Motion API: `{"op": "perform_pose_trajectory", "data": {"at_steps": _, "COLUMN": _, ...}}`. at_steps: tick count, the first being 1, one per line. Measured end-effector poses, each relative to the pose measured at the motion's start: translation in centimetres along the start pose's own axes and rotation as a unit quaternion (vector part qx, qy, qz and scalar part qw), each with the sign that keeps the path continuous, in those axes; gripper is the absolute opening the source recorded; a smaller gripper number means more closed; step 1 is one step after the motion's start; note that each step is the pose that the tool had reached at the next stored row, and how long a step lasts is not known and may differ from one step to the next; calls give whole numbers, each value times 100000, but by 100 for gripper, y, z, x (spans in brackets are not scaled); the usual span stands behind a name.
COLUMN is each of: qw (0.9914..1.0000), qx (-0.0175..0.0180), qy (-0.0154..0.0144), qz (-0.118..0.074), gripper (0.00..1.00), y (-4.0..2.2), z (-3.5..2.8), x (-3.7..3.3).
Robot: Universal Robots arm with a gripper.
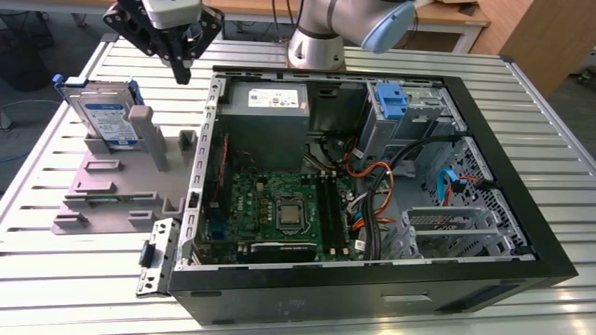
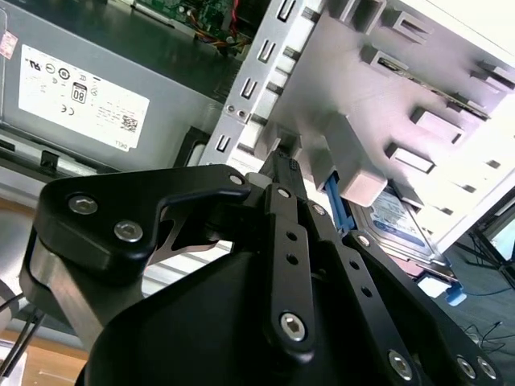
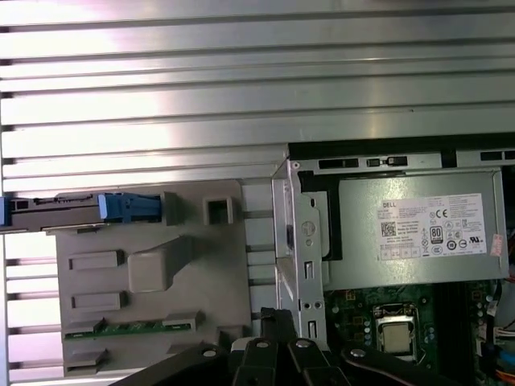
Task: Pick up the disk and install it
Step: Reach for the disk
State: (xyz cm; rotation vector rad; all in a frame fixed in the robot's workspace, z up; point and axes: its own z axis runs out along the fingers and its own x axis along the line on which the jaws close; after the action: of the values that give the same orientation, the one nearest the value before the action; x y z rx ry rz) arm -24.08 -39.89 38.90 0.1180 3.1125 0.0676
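My gripper (image 1: 181,75) hangs at the upper left of the exterior view, fingers drawn together and gripping nothing. The disk (image 1: 105,115) stands upright in the grey holder (image 1: 112,185), below and left of it, not touching.

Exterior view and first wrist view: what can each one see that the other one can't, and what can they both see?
Exterior view: the disk's labelled face and the arm. First wrist view: the disk from straight above, just its thin top edge and blue bracket. Both: the disk standing in the grey holder, the power supply, the processor, and the gripper, jaws shut and holding nothing.
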Motion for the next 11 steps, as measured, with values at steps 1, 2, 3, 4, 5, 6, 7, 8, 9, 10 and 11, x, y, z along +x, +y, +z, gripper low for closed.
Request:
{"op": "perform_pose_trajectory", "data": {"at_steps": 1, "qw": 100000, "qx": -1, "qy": -1, "qz": 3, "gripper": 11, "y": -1, "z": 0, "x": 19}}
{"op": "perform_pose_trajectory", "data": {"at_steps": 2, "qw": 100000, "qx": -1, "qy": 1, "qz": 4, "gripper": 11, "y": -2, "z": 0, "x": 35}}
{"op": "perform_pose_trajectory", "data": {"at_steps": 3, "qw": 100000, "qx": -3, "qy": -1, "qz": 1, "gripper": 11, "y": -4, "z": 1, "x": 50}}
{"op": "perform_pose_trajectory", "data": {"at_steps": 4, "qw": 100000, "qx": 1, "qy": 1, "qz": 3, "gripper": 11, "y": -5, "z": 0, "x": 66}}
{"op": "perform_pose_trajectory", "data": {"at_steps": 5, "qw": 100000, "qx": -2, "qy": -2, "qz": 1, "gripper": 11, "y": -6, "z": 1, "x": 80}}
{"op": "perform_pose_trajectory", "data": {"at_steps": 6, "qw": 100000, "qx": -4, "qy": -5, "qz": 2, "gripper": 11, "y": -7, "z": 1, "x": 92}}
{"op": "perform_pose_trajectory", "data": {"at_steps": 7, "qw": 100000, "qx": 1, "qy": 0, "qz": 2, "gripper": 11, "y": -8, "z": 0, "x": 101}}
{"op": "perform_pose_trajectory", "data": {"at_steps": 8, "qw": 100000, "qx": 0, "qy": 0, "qz": 3, "gripper": 11, "y": -8, "z": 0, "x": 105}}
{"op": "perform_pose_trajectory", "data": {"at_steps": 9, "qw": 100000, "qx": -1, "qy": -1, "qz": -4, "gripper": 11, "y": -8, "z": 1, "x": 105}}
{"op": "perform_pose_trajectory", "data": {"at_steps": 10, "qw": 100000, "qx": 1, "qy": 1, "qz": -8, "gripper": 11, "y": -8, "z": 0, "x": 105}}
{"op": "perform_pose_trajectory", "data": {"at_steps": 11, "qw": 100000, "qx": 3, "qy": 3, "qz": -5, "gripper": 11, "y": -8, "z": 0, "x": 106}}
